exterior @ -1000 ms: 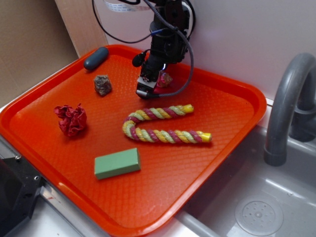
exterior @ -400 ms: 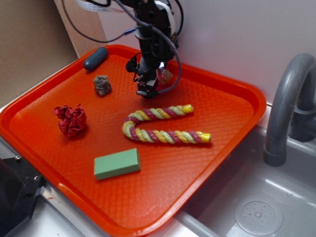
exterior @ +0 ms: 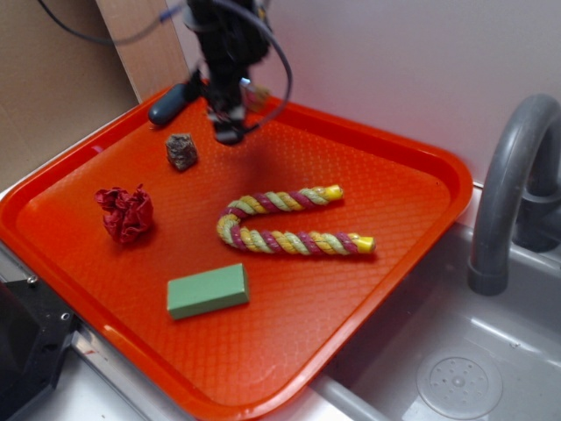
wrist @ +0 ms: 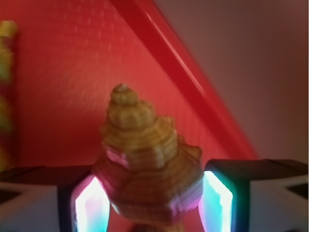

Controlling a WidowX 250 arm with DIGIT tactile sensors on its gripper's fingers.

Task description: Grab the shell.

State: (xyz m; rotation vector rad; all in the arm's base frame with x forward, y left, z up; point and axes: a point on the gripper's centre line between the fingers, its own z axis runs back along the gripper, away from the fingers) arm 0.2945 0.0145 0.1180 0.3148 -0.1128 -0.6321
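Along the left side of the orange tray, a red crumpled paper ball sits near the left edge, and a grey-brown lumpy rock lies further back, toward the far-left corner. A dark grey-blue oblong object rests right at that far corner against the rim. Just beside it, the gripper hangs over the far edge of the tray, blurred in the exterior view. Its fingers are clamped on the shell: the wrist view shows the tan ribbed spiral wedged between the two lit pads, touching both, its pointed tip aimed away from the camera with the tray floor and raised rim behind it. The shell clears the tray surface. Nearer the front edge lies a green rectangular block. At the tray's middle, a yellow-and-maroon twisted rope is bent into a U opening to the right. Beyond the right edge stands a grey faucet over a sink.
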